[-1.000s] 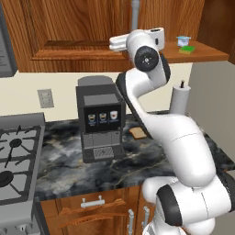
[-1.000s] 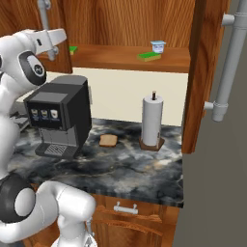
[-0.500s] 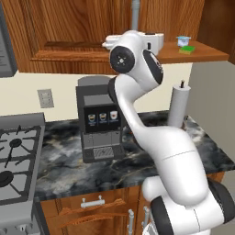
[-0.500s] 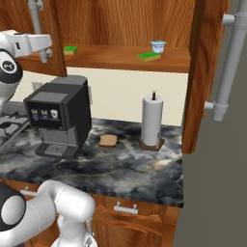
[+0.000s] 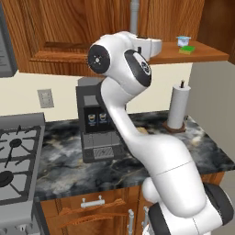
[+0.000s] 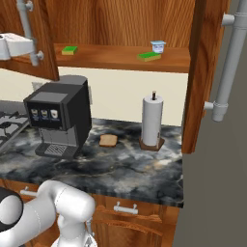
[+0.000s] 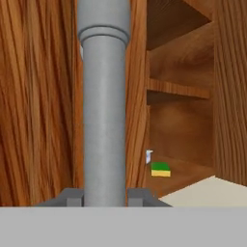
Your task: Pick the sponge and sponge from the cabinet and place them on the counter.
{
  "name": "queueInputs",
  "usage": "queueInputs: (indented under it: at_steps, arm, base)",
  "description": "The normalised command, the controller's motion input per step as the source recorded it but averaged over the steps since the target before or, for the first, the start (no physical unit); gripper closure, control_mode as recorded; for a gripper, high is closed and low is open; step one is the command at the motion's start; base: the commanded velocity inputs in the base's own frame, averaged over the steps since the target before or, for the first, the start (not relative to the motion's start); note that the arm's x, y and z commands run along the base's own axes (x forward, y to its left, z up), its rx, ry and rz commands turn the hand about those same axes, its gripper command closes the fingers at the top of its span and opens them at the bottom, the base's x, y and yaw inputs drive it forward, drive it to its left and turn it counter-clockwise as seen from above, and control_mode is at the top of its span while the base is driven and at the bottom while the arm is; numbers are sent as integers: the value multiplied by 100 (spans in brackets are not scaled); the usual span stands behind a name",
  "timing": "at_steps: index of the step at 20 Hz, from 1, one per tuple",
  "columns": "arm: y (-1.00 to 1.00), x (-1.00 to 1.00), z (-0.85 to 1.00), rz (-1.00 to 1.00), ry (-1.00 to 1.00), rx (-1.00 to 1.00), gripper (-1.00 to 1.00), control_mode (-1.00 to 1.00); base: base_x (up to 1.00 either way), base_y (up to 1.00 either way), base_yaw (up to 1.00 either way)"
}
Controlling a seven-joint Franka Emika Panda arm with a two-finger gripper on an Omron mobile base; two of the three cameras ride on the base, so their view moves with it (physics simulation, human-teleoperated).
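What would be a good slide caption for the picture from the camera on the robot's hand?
End effector shut on the cabinet door's silver handle, with a green sponge on the shelf beyond.

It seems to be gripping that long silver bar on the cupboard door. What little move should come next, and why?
Probably keep hold of the bar handle and keep pulling. The tool is shut on it, the left cabinet door is only partly open, and both sponges lie in plain sight on the shelf. The door must be opened wider before the tool can reach for the nearer sponge.
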Motion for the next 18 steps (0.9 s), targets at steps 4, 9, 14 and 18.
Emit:
queueInputs:
  at_steps: [4, 9, 14, 18]
  arm:
    - [18, -72, 44, -10, -3, 5, 100, -100]
    - [28, -70, 40, -9, -6, 6, 100, -100]
    - [28, -71, 35, -7, -6, 5, 100, -100]
    - [34, -71, 33, -7, -7, 5, 100, -100]
  base:
    - [0, 0, 0]
    - [0, 0, 0]
    - [0, 0, 0]
    - [0, 0, 0]
